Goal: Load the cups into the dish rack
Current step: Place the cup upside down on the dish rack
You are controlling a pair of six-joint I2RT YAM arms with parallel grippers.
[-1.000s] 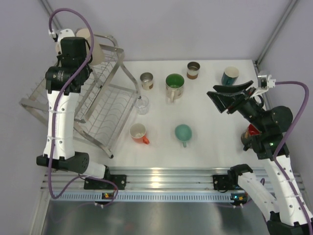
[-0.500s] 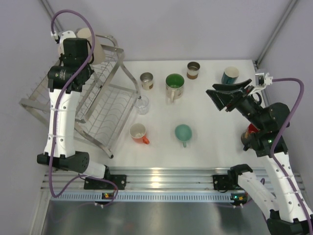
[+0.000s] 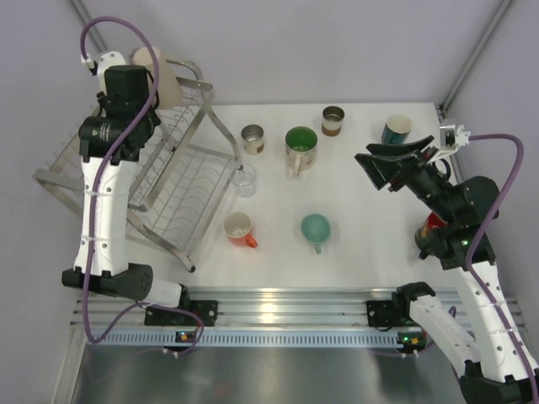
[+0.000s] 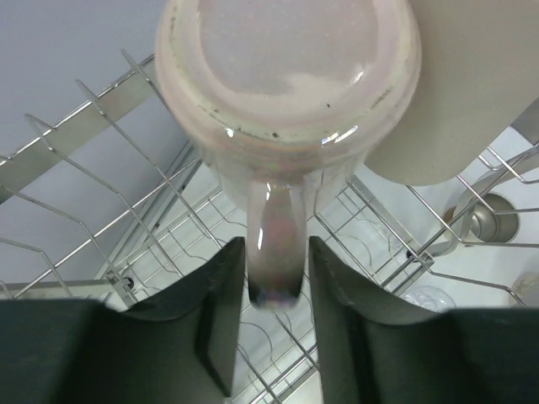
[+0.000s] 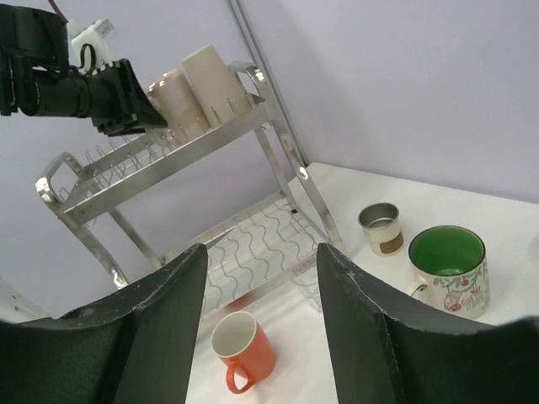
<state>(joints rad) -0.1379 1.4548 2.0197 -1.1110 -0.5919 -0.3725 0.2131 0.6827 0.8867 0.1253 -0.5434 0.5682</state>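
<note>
Nearest, on the white counter, an orange mug and an upright teal cup await loading. Beyond them stand a green-inside mug, a steel cup and a dark teal cup. The right end effector hovers over the counter's right side, fingers spread and empty, apparently staged for a pick. Farthest, on the dish rack upper tier, the glossy pink mug rests tilted, base up, beside a beige cup, likely for draining. The left end effector flanks its handle; whether it is pinching cannot be told.
</note>
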